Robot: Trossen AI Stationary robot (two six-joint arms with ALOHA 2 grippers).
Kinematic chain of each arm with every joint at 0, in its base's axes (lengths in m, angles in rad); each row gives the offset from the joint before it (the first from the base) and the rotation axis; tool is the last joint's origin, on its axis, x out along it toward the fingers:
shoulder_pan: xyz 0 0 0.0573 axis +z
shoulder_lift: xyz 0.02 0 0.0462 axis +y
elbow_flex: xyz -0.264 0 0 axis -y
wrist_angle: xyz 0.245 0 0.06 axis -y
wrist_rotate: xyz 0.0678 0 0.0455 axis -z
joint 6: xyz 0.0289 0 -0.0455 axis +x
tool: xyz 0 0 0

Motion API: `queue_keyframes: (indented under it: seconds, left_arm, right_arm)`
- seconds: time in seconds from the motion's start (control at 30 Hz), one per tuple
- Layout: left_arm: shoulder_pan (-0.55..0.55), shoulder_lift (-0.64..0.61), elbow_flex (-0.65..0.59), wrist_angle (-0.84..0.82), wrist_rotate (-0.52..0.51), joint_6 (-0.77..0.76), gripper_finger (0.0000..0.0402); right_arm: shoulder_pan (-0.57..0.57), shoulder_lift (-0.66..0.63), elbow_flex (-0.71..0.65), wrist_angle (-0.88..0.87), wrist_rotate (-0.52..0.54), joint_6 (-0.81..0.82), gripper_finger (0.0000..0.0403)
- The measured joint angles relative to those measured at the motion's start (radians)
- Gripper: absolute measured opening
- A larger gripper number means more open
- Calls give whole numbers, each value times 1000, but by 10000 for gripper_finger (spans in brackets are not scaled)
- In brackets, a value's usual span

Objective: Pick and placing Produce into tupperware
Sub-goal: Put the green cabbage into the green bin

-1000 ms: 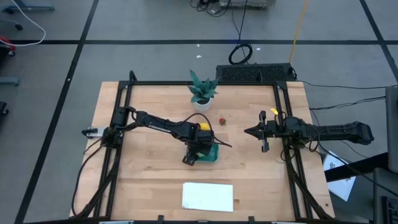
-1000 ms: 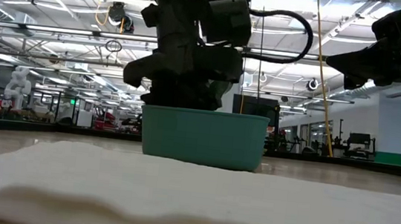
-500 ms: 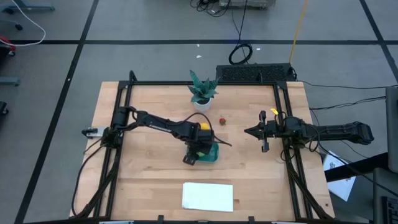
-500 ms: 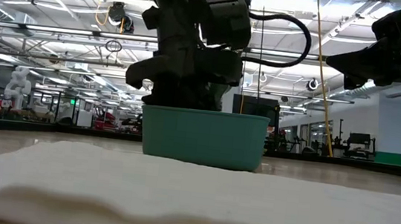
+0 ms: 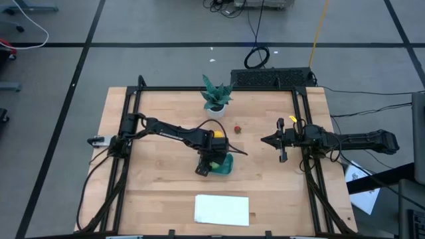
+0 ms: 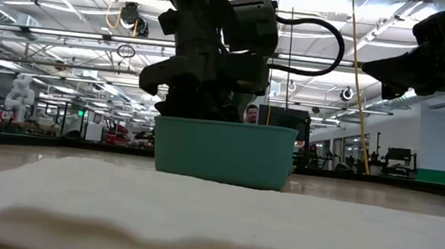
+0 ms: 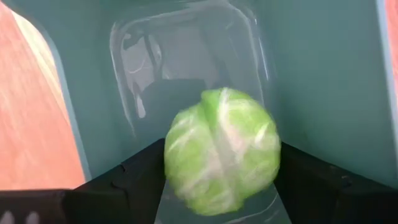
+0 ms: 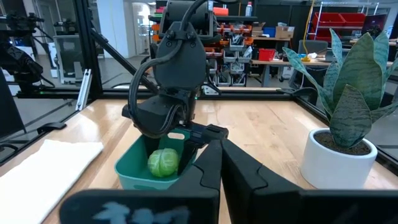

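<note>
The teal tupperware sits mid-table. My left gripper points steeply down into it, fingers apart on either side of the round light-green produce piece. That piece looks blurred over the tupperware's floor. It also shows inside the tupperware as a green ball. A small dark red piece lies on the table beyond the tupperware. My right gripper hangs level at the table's right side, shut and empty. My left gripper's fingers come from above and flank the light-green piece's two sides. The piece fills the gap between them. I cannot tell whether they touch it.
A potted spiky plant stands at the far edge, just beyond the red piece. A white flat sheet lies near the front edge and fills the low view's foreground. A person shows in the room behind.
My left gripper has kept its place over the tupperware. The light-green piece now shows blurred between its fingers while the tupperware around it is sharp.
</note>
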Motion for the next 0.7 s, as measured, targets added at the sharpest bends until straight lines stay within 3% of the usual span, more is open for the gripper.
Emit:
queue_keyframes:
  seconds: [0.7]
  left_arm:
    - [0,2,58,-60,-35,12,294]
  right_arm:
    - [0,0,0,0,0,0,0]
